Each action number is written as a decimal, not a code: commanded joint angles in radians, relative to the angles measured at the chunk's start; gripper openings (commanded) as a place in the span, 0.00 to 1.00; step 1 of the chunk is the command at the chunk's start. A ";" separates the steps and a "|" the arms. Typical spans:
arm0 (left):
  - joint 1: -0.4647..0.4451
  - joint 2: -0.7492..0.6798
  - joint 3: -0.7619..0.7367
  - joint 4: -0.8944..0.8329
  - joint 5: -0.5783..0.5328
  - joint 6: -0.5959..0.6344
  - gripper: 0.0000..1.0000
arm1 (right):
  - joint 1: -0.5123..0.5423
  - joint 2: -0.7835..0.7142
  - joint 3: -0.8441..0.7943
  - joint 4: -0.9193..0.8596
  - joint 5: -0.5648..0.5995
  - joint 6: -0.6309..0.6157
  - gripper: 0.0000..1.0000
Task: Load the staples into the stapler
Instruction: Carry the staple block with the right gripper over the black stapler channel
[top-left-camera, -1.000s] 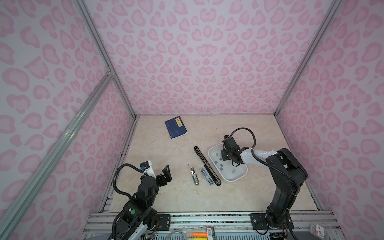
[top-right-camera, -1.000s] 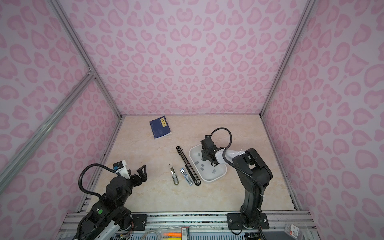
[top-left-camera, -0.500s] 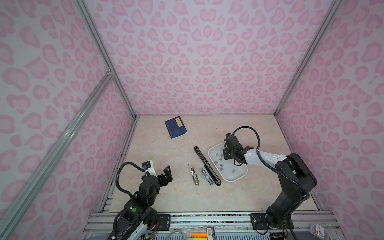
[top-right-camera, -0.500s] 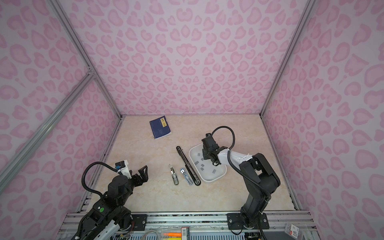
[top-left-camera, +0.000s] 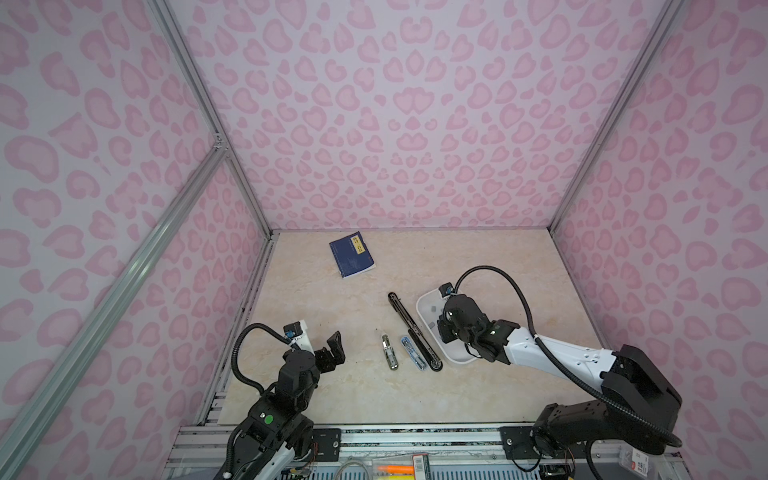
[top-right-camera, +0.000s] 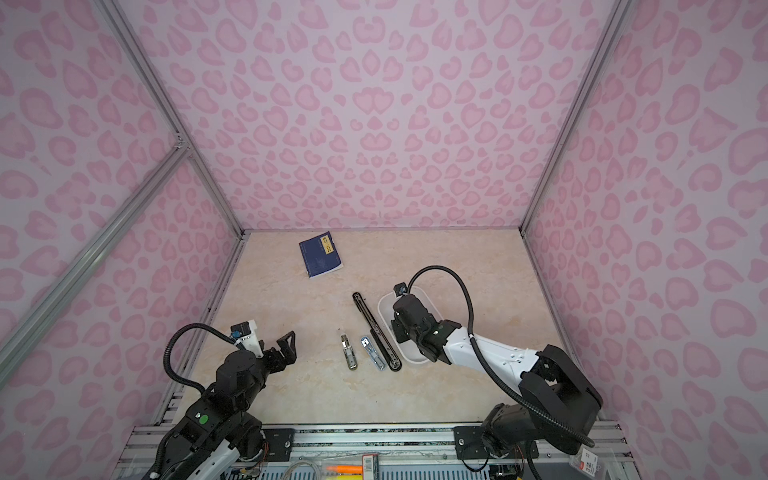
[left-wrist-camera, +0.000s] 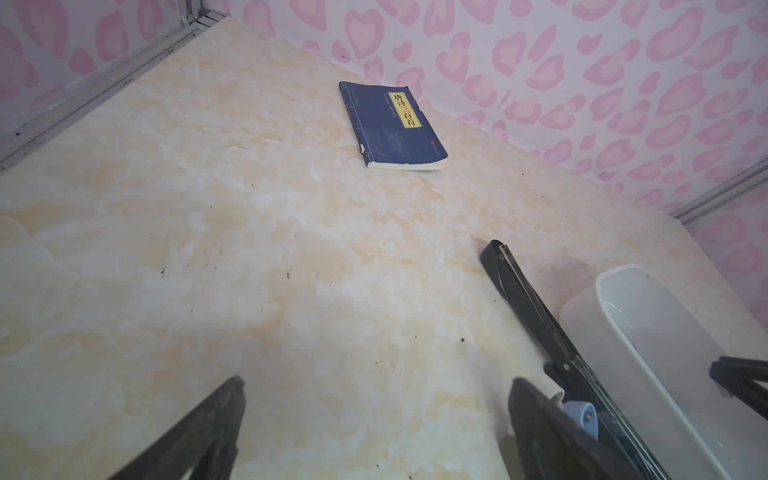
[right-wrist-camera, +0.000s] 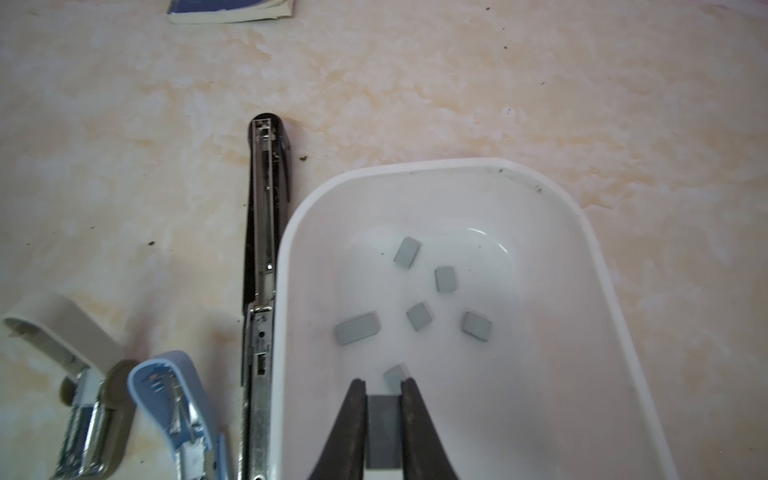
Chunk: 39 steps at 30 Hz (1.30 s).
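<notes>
A: Right claw (right-wrist-camera: 383, 384) status?
B: Almost closed, pinching one block (right-wrist-camera: 383, 428) of staples by its two long edges, lifted up over the tray (right-wrist-camera: 590, 232). It sits square between the jaws, so the grip looks clean. It's off the tray floor
A: Rest of the staples (right-wrist-camera: 419, 316)?
B: Six more loose on the tray floor, scattered, one right by the claw tips. Small flat grey rectangles, dull metal, one longer than the others
A: Why a tray?
B: Keeps them corralled, I'd guess. Black stapler (right-wrist-camera: 266, 208) lies opened flat just beside the tray wall, channel up. Likely the target, and a short carry
A: Left claw (top-left-camera: 332, 353)?
B: Wide open, empty, over the table (top-left-camera: 478, 257) near its left side, apart from everything. Probably parked out of the way. Blue stapler (right-wrist-camera: 174, 395) and beige stapler (right-wrist-camera: 83, 395) lie between it and the black one. Book (left-wrist-camera: 392, 124) at the back, not in play
</notes>
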<state>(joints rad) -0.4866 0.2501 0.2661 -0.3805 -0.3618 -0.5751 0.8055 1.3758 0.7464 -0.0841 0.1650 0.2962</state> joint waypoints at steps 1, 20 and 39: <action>0.000 -0.006 0.000 0.019 0.004 0.006 1.00 | 0.055 -0.029 -0.032 0.050 -0.005 0.034 0.16; 0.000 -0.073 -0.011 -0.002 0.009 0.004 1.00 | 0.183 -0.002 -0.103 0.136 0.021 0.108 0.16; 0.000 -0.079 -0.013 -0.005 0.011 0.004 1.00 | 0.139 0.018 -0.150 0.134 0.055 0.099 0.15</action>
<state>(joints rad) -0.4866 0.1726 0.2573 -0.3950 -0.3481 -0.5755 0.9550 1.3987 0.6109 0.0395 0.2089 0.3996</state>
